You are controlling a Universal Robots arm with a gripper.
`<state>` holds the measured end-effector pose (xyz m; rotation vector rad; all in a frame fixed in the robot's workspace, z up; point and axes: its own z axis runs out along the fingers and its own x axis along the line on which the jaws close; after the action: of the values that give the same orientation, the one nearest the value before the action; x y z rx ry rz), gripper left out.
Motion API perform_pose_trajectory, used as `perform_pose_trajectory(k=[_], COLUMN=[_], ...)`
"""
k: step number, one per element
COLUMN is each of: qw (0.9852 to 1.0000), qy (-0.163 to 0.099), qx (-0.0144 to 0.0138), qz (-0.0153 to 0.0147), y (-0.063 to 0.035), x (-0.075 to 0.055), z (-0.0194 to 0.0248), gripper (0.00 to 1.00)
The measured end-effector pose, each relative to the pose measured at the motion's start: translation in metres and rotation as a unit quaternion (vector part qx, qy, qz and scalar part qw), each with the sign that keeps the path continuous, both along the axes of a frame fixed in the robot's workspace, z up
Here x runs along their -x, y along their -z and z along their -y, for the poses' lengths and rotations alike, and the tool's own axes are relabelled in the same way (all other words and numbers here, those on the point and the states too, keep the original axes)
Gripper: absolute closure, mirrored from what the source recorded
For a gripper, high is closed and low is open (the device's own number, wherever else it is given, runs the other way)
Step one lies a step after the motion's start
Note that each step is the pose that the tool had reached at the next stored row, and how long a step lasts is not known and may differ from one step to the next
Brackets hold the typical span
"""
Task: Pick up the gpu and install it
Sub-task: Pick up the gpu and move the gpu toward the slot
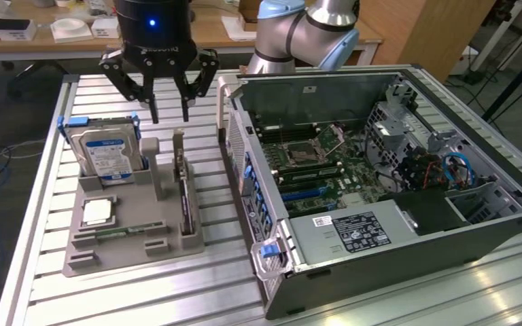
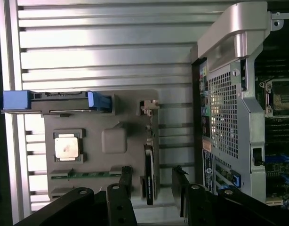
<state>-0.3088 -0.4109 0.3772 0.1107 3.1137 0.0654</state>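
The gpu (image 1: 183, 187) is a thin black card standing on edge in a slot of the grey holder (image 1: 116, 258), its silver bracket at the far end. My gripper (image 1: 170, 117) hangs open above that far end without touching the card. From the wrist camera, the gpu (image 2: 148, 165) appears edge-on, lying between the two dark fingers (image 2: 126, 176) of my gripper (image 2: 152, 181), with space on both sides. The open computer case (image 1: 478, 224) stands to the exterior view's right of the holder, its motherboard (image 1: 311, 159) exposed.
The grey holder (image 2: 114, 141) also carries a silver hard drive (image 1: 107, 153) with blue rails, a processor (image 1: 98, 212) and a green memory stick (image 1: 120, 233). The case's rear wall (image 2: 224, 103) rises close beside the gpu. A slatted metal table (image 1: 152, 299) lies underneath.
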Motion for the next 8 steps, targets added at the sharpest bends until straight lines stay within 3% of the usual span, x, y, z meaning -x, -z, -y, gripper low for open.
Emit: perform_pose_trajectory(k=[8], qw=[1.0], qy=[0.0], qx=[0.0005], qz=[-0.0001], y=[0.0106], x=[0.0001], z=[0.0], gripper=[0.53])
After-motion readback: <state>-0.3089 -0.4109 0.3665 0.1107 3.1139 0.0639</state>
